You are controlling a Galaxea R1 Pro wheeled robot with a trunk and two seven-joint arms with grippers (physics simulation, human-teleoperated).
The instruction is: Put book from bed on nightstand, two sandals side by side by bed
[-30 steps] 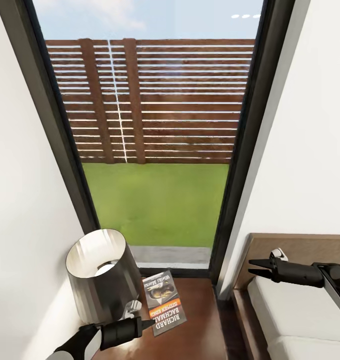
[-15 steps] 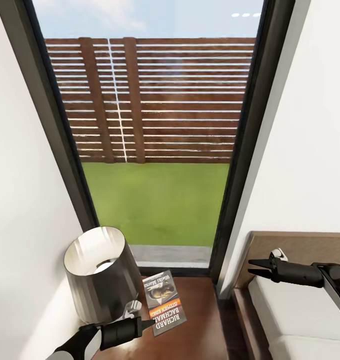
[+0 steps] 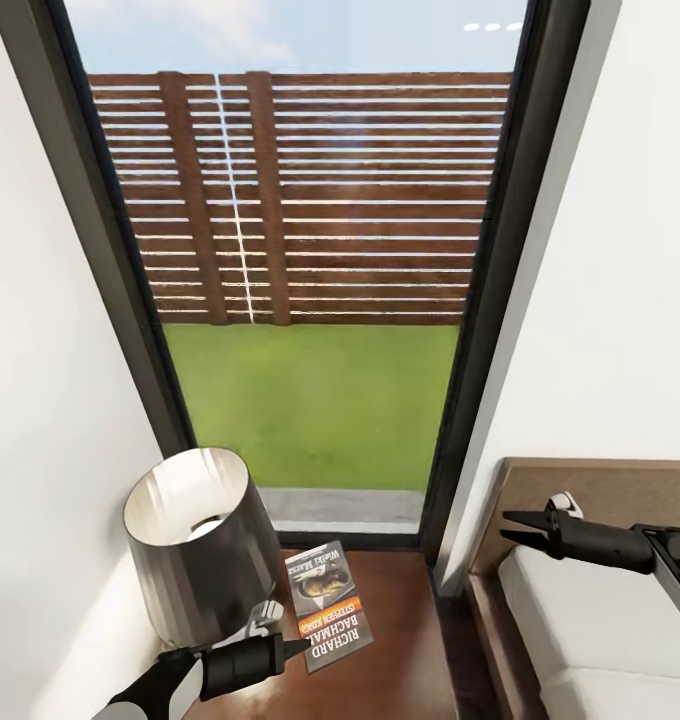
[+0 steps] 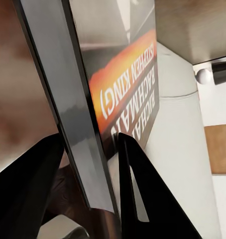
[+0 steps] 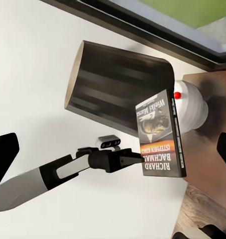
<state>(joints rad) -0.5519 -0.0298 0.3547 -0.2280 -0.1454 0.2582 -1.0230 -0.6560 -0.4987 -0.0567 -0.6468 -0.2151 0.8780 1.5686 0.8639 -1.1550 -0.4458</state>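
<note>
- Closest to me in the head view, my left gripper has its fingers pinched onto the left edge of the book, by its near corner; the left wrist view shows the book wedged between the two dark fingers, so they're closed to the book's thickness.
- The book is over the nightstand, above its middle, orange band toward me, picture end toward the window. From the right wrist view the book looks tipped up rather than flat; I can't tell whether its far end touches the wood.
- Just left of the book stands a lamp with a dark metallic shade, at the nightstand's left edge against the white wall; the right wrist view picks up its white round base behind the book.
- Off to the right, my right gripper hovers over the head end of the bed, fingers wide open with nothing between them, tips aimed toward the nightstand.
- Behind it, the lighter brown headboard runs along the wall.
- Farthest out, the tall dark-framed window shows grass and a slatted fence.
</note>
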